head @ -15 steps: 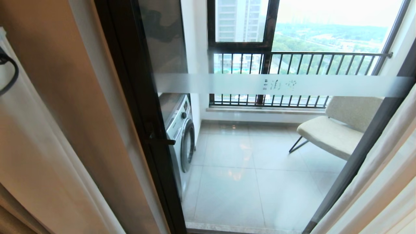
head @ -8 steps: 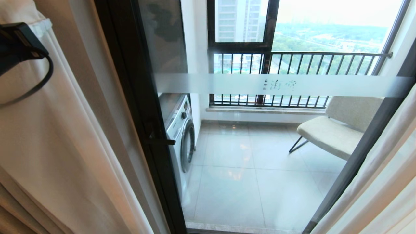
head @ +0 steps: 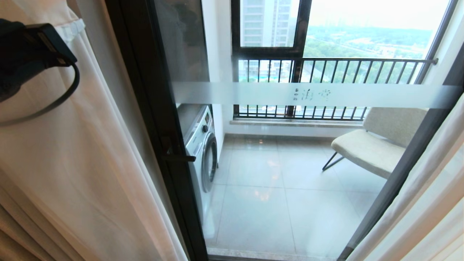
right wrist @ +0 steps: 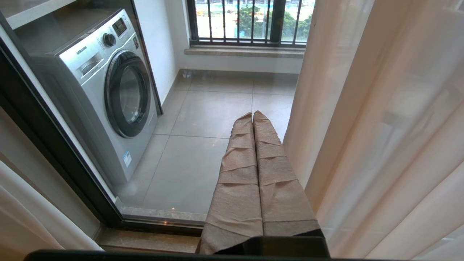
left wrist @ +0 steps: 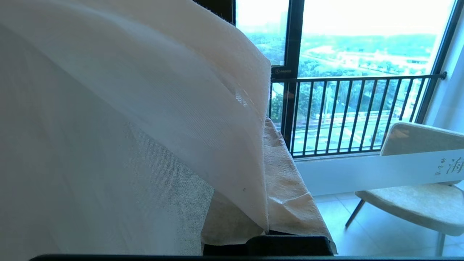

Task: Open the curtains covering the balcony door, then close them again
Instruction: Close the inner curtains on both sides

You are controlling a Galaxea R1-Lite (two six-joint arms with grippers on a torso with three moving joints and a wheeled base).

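Observation:
The balcony door [head: 290,95] is glass in a black frame [head: 145,90], crossed by a frosted strip, and most of it is uncovered. A cream sheer curtain [head: 72,163] hangs at the left, and another curtain panel [head: 427,203] at the right edge. My left arm's black wrist [head: 32,50] shows at the upper left against the left sheer. In the left wrist view the left gripper [left wrist: 266,127] is shut on that sheer [left wrist: 145,108], which drapes over one tape-wrapped finger [left wrist: 290,181]. My right gripper [right wrist: 252,115] is shut and empty, low beside the right curtain [right wrist: 362,108].
Behind the glass stand a washing machine [head: 201,145] at the left and a beige chair [head: 373,145] at the right. A black-framed window with railing bars [head: 326,69] closes the balcony's far side. A door handle [head: 179,157] juts from the frame.
My left arm has swung in from the left edge towards the door, carrying the sheer curtain's edge with it. The sheer now covers more of the wall beside the frame.

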